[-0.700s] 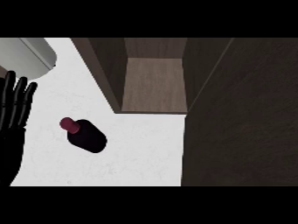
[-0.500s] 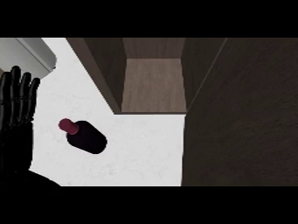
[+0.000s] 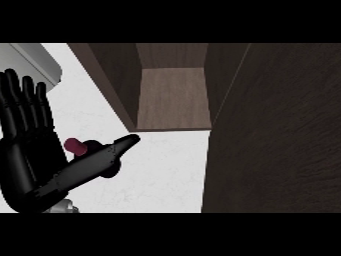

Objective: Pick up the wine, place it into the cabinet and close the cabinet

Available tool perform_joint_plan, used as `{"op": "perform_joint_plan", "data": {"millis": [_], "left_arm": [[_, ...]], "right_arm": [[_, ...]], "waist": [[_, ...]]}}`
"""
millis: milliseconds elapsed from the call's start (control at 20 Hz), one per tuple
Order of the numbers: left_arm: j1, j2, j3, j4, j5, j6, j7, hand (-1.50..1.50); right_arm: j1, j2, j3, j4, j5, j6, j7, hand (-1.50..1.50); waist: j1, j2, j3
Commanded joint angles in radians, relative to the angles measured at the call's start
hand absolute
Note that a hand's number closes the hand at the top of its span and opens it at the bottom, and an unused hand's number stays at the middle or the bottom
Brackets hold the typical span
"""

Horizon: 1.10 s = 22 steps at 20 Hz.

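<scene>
The wine (image 3: 83, 147) stands upright on the white table (image 3: 165, 170), in front of and a little to the left of the open cabinet (image 3: 171, 97). Most of it is hidden: only the dark red cap end and parts of the dark body show, above and below the thumb of the left hand (image 3: 29, 160).

That hand is spread wide — fingers straight and pointing away from the robot, thumb stretched out to the right across the bottle. Nothing is curled round the bottle, so it is not yet held. Whether the thumb touches the bottle or merely passes above it cannot be told from this view. The right hand shows nowhere.

As for handling, a wine bottle is most likely rigid and fairly heavy for its size, with a smooth, slippery skin; being tall and standing upright, it will probably tip over at a sideways nudge. If it is glass, a knock against the cabinet's edge could be costly. The best place to take hold is the wide body near its middle — fingers on one side, thumb on the other — and not the narrow neck at the cap end, where the weight would hang off and tilt it.

The cabinet's wood-lined inside looks bare, and the large dark panel (image 3: 284, 130) to its right appears to be its open door.
</scene>
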State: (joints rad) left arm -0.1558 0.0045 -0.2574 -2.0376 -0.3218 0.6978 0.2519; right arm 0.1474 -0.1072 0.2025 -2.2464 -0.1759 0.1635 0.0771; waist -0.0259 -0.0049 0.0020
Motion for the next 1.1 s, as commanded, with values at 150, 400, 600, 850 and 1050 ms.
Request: {"op": "perform_joint_plan", "data": {"millis": [150, 400, 600, 850, 1050], "left_arm": [[-0.150, -0.004, -0.266, 0.026, -0.321, 0.305, 0.331, -1.50], [-0.264, -0.004, -0.313, 0.016, -0.542, 0.314, 0.610, -1.50], [-0.342, -0.004, -0.364, 0.029, -0.704, 0.334, 0.800, -1.50], [-0.511, -0.004, -0.323, 0.027, -0.862, 0.216, 1.039, -1.50], [-0.567, -0.004, -0.355, 0.000, -0.959, 0.151, 1.173, -1.50]], "right_arm": [[-0.010, -0.016, 0.029, -0.171, -0.072, -0.036, 0.200, -1.50], [0.011, -0.046, -0.029, -0.209, -0.150, -0.017, 0.219, -1.50], [-0.035, -0.041, -0.062, -0.139, -0.138, -0.021, 0.198, -1.50], [0.007, -0.029, -0.012, -0.223, -0.132, -0.033, 0.241, -1.50], [-0.047, -0.037, -0.020, -0.235, -0.123, -0.049, 0.286, -1.50]], "waist": [[0.017, -0.003, 0.001], [0.025, -0.008, 0.002], [0.032, -0.007, 0.002], [0.019, -0.009, 0.001], [0.020, -0.011, 0.000]]}}
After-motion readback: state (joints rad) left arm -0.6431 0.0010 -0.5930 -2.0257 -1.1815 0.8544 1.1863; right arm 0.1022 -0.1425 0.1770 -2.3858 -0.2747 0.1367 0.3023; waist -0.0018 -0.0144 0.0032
